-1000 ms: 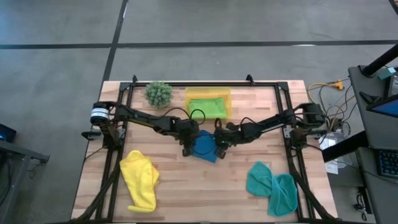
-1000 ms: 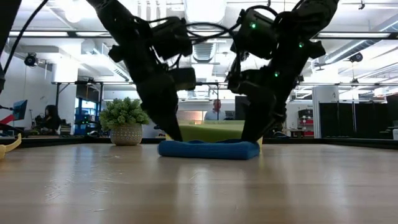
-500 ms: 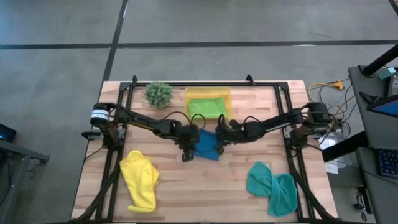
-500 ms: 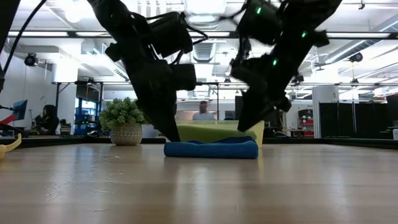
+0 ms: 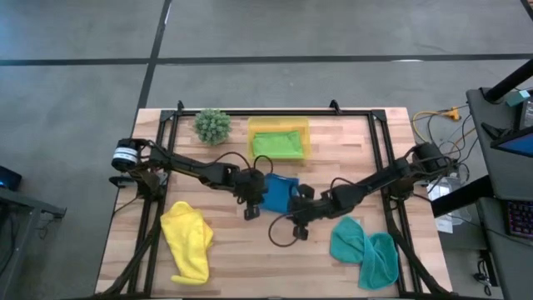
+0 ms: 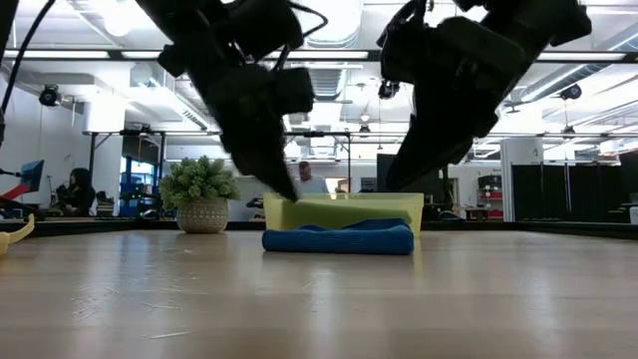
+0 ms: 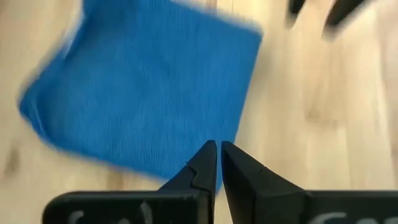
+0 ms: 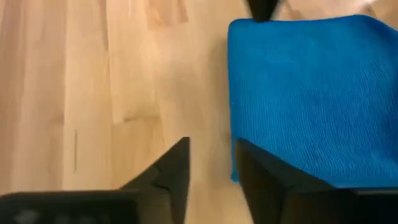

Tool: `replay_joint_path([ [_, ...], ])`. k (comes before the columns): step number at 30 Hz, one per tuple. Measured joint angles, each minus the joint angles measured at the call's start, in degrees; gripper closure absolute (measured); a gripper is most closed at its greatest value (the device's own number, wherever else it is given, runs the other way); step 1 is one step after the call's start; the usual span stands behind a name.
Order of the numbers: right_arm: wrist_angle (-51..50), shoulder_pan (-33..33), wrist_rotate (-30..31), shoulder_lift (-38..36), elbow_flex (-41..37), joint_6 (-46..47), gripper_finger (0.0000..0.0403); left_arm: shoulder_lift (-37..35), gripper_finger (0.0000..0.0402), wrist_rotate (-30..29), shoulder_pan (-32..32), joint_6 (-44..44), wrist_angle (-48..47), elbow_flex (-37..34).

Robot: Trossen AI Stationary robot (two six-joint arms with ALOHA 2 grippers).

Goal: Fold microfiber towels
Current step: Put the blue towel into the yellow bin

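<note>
At table centre, right gripper (image 5: 293, 218) backing off folded blue towel (image 5: 276, 192), fingers parting, empty; left gripper (image 5: 252, 200) clenched, empty, hovering beside; fold looking finished.

A blue towel (image 5: 276, 192) lies folded mid-table; a lime one (image 5: 277, 144) sits in the tray; yellow (image 5: 188, 240) and teal (image 5: 365, 250) lie crumpled near the front.

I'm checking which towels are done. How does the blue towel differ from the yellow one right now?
The blue towel lies folded into a flat, neat square at the table's middle, with the left gripper beside it; the yellow towel lies loose and rumpled in a long shape near the front left, no gripper by it. The blue shows smaller from above. Both are fuzzy cloths resting on the wooden table.
</note>
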Motion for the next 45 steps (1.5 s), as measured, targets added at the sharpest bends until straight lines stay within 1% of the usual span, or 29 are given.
replay_joint_path([
  [2, 0.0, 0.2, 0.2, 0.6, 0.0, -2.7, 0.0256, 0.3, 0.0395, 1.1, 0.9, 0.0, 2.2, 0.0],
  [4, -0.1, 0.3, 0.4, 1.2, 0.0, -6.1, 0.0228, 1.5, 0.0400, 3.8, 2.3, -0.3, 5.2, 0.0],
  [6, 0.0, 0.3, 0.4, 1.8, 0.0, -9.3, 0.0206, 2.7, 0.0400, 4.3, 3.9, -2.3, 5.6, 0.0],
  [8, -0.7, -0.1, 0.4, 2.3, 0.0, -12.3, 0.0192, 3.4, 0.0401, 4.3, 5.6, -3.5, 7.5, 0.0],
  [11, -1.5, -0.7, 0.5, 3.2, 0.0, -15.1, 0.0185, 4.1, 0.0401, 4.4, 8.0, -4.4, 8.9, 0.0],
  [15, -2.5, -2.3, 0.4, 4.6, 0.0, -16.3, 0.0188, 5.6, 0.0401, 4.4, 10.7, -4.5, 9.9, 0.1],
  [17, -2.5, -2.9, -0.6, 5.2, 0.0, -17.4, 0.0191, 6.9, 0.0401, 4.9, 11.4, -4.5, 10.7, 0.6],
  [20, -2.4, -3.3, -2.8, 6.0, 0.0, -19.3, 0.0194, 9.6, 0.0401, 6.2, 11.8, -4.5, 11.0, 1.2],
  [26, -2.6, -3.2, -3.9, 6.8, 0.1, -21.4, 0.0198, 13.5, 0.0402, 7.0, 11.8, -6.2, 11.9, 2.1],
  [32, -2.6, -3.2, -4.0, 6.8, 0.1, -22.5, 0.0198, 14.3, 0.0401, 7.0, 11.8, -7.5, 11.7, 2.1],
  [36, -2.2, -2.9, -3.9, 6.8, 0.1, -25.9, 0.0205, 14.4, 0.0401, 6.8, 11.8, -7.5, 11.5, 2.0],
  [38, -2.1, -2.8, -2.8, 6.8, 0.1, -27.0, 0.0213, 14.4, 0.0401, 6.8, 11.8, -7.5, 11.4, 2.0],
  [41, -2.2, -2.5, 0.9, 6.9, 0.1, -27.6, 0.0233, 14.5, 0.0401, 6.8, 11.8, -7.5, 11.3, 2.0],
  [45, -2.6, -2.0, 3.9, 6.9, 0.0, -27.7, 0.0276, 14.5, 0.0401, 6.7, 11.8, -7.5, 11.3, 2.0],
])
